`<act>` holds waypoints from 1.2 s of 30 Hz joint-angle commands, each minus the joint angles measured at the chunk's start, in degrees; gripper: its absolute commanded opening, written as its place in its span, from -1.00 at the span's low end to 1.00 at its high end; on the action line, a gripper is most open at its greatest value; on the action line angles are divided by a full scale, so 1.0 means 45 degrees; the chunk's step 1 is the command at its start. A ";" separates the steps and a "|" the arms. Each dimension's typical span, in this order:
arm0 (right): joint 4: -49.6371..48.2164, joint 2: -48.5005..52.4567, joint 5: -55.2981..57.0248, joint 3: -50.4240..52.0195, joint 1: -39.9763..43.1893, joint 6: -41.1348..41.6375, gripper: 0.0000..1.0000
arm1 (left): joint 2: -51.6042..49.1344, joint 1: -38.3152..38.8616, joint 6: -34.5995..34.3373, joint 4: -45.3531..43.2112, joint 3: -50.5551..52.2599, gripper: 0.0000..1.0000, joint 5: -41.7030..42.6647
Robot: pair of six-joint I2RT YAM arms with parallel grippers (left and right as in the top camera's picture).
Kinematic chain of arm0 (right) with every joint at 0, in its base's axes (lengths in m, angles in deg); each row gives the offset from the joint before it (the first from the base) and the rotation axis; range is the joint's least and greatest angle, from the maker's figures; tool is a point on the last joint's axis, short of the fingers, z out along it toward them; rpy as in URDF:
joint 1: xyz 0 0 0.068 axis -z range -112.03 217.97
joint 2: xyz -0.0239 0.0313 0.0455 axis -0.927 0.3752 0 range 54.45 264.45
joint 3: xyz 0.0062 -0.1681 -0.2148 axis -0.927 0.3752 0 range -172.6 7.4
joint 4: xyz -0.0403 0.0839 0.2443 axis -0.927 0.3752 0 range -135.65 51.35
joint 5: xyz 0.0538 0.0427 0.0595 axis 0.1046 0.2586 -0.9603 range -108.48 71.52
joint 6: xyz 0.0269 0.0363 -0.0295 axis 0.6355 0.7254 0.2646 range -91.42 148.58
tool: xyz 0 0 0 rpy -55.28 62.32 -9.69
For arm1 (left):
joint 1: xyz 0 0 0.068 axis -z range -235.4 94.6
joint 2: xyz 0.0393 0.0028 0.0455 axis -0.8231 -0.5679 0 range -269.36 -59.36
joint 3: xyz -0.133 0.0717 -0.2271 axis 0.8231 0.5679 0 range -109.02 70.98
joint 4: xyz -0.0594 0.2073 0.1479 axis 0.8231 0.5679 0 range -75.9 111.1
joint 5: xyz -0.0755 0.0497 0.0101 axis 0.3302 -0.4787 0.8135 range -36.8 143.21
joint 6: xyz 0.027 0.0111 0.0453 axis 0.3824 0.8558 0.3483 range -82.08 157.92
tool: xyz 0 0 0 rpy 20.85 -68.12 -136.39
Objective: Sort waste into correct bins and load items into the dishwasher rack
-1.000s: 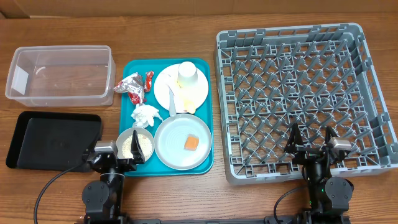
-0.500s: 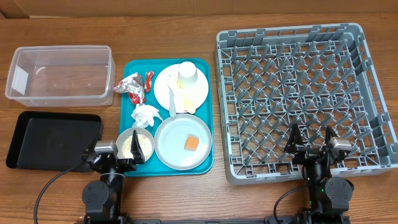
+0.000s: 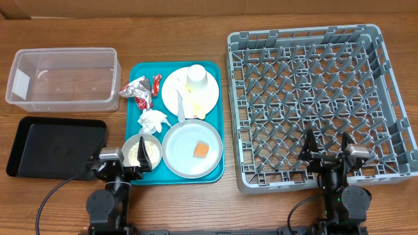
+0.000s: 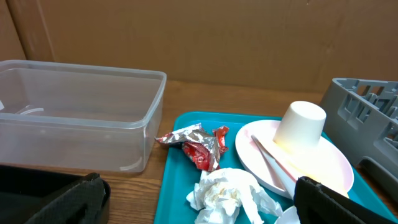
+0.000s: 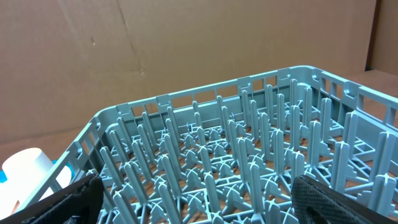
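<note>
With left fingers (image 4: 56, 200) and right fingers (image 5: 348, 200) both apart and empty, no step had begun; the next move likely meant reaching the foil wrappers (image 3: 137, 89)

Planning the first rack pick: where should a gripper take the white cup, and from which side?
I'd pinch the white cup across its side wall from above. It stands upside down on the pink plate, closed narrower end up, so no rim is reachable.

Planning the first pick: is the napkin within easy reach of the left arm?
Probably yes: the napkin lies uncovered on the teal tray, just beyond the open fingers of the left gripper.
</note>
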 commanded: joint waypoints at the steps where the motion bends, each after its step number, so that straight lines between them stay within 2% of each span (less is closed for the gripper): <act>1: -0.0087 -0.0136 -0.0073 0.0136 0.0068 -0.0087 1.00 | 0.0053 -0.0053 0.0277 -0.0053 0.0107 0.99 0.0039; 8: -0.0087 -0.0136 -0.0073 0.0136 0.0068 -0.0083 1.00 | 0.0053 -0.0053 -0.0146 -0.0126 0.0107 1.00 0.0316; 16: -0.0087 -0.0136 -0.0073 0.0136 0.0068 -0.0087 1.00 | 0.0053 -0.0053 -0.0840 -0.0685 -0.0044 0.99 0.3196; 19: -0.0087 -0.0136 -0.0073 0.0136 0.0068 -0.0087 1.00 | 0.0053 -0.0053 -0.0879 -0.0350 -0.0729 1.00 0.3483; 26: -0.0087 -0.0136 -0.0073 0.0136 0.0068 -0.0087 1.00 | 0.0029 -0.0058 -0.0442 0.3575 -0.3866 0.99 0.2628; 32: -0.0087 -0.0136 -0.0073 0.0136 0.0068 -0.0087 1.00 | -0.0704 -0.0058 -0.1418 0.6955 -0.6358 1.00 0.2016; 36: -0.0087 -0.0136 -0.0073 0.0136 0.0068 -0.0087 1.00 | -0.1370 -0.0058 -0.1685 0.8306 -0.7747 1.00 0.2040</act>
